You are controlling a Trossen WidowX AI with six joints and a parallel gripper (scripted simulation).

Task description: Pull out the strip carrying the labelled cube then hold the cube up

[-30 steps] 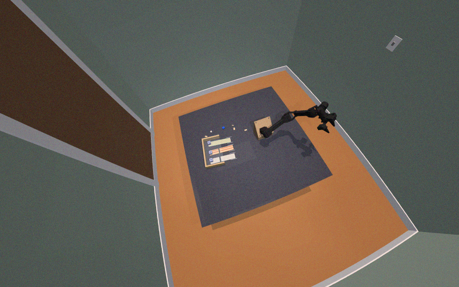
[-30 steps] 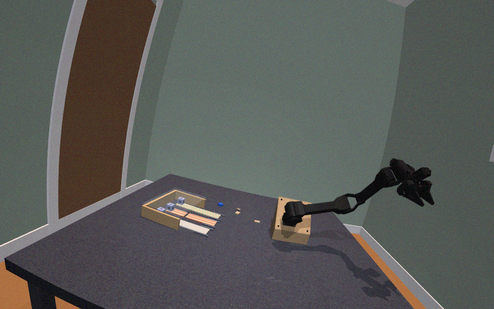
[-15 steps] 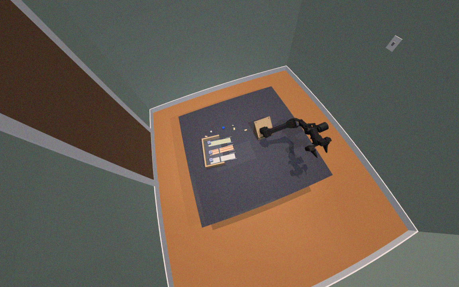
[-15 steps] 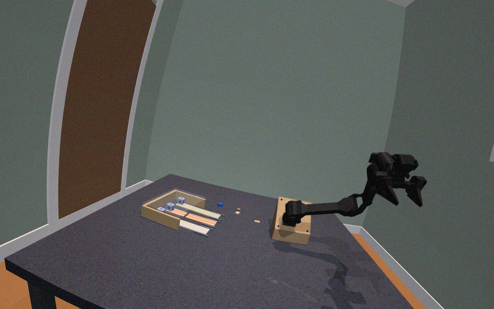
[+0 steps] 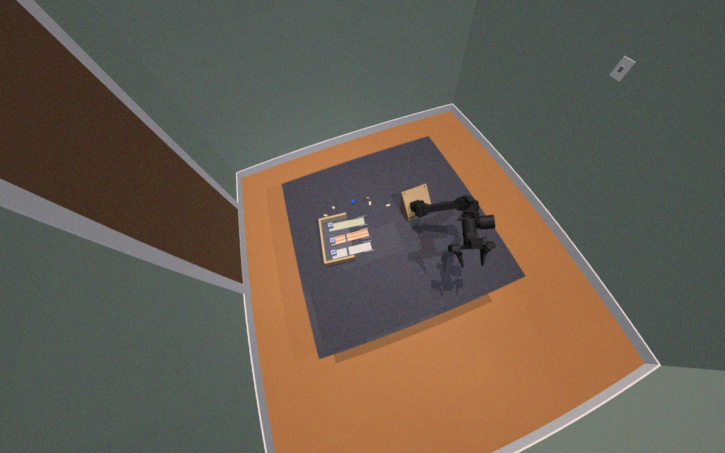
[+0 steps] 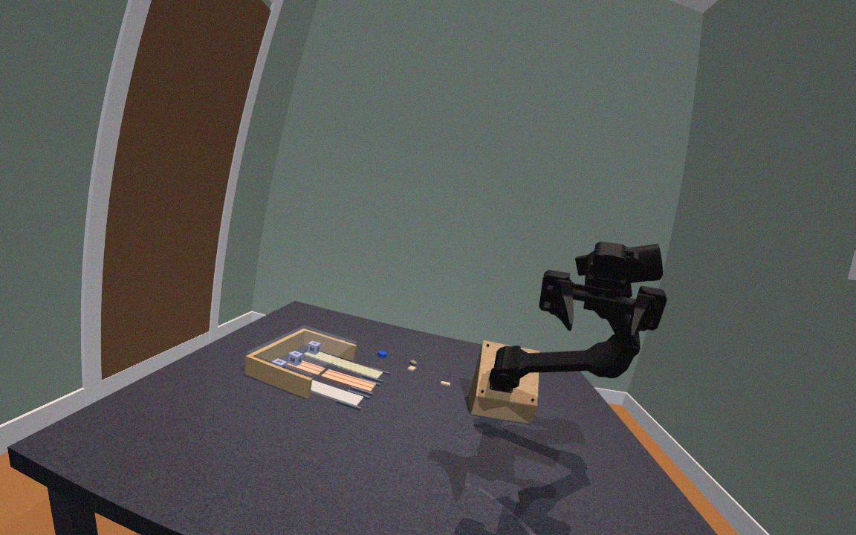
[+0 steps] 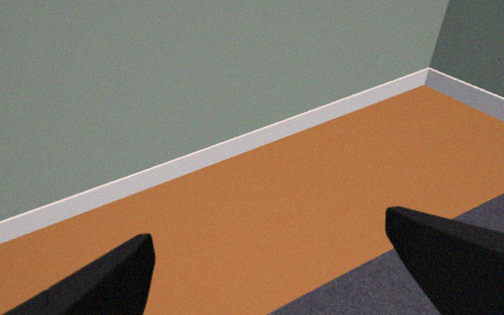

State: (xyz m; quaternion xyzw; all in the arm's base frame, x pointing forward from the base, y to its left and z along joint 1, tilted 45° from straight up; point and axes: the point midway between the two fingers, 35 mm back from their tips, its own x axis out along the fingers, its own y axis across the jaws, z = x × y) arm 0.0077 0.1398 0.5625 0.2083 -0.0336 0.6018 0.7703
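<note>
My gripper [image 6: 602, 312] is black; my table [image 6: 218, 452] dark grey and speckled; floor [image 7: 278, 188] orange; walls [image 7: 147, 79] green; tray [image 6: 278, 377] tan; button [image 6: 382, 354] blue.
</note>
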